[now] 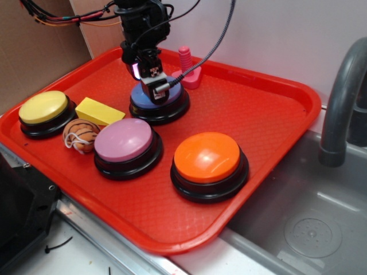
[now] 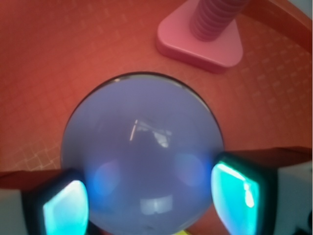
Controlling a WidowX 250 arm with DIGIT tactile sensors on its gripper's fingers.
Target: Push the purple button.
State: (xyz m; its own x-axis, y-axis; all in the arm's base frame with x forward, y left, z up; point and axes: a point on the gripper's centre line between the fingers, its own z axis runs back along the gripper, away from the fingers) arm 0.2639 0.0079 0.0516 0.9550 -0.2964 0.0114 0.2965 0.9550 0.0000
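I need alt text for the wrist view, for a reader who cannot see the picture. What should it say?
Close-up from above of the purple button, its glossy periwinkle dome filling the middle of the frame, with the open gripper showing one glowing teal fingertip at each lower corner. Behind it, on the red tray, stands a pink ridged peg on a pink base.

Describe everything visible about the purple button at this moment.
The purple button is a large round dome with a glossy periwinkle plastic top on a black circular base, sitting upright toward the back of the red plastic tray. The black tool is directly above it, hiding part of the dome; the wrist view shows its fingers spread apart over the dome's near edge, with reflections on the surface. Whether they press it cannot be told. The pink ridged peg toy stands just behind, apart from it.
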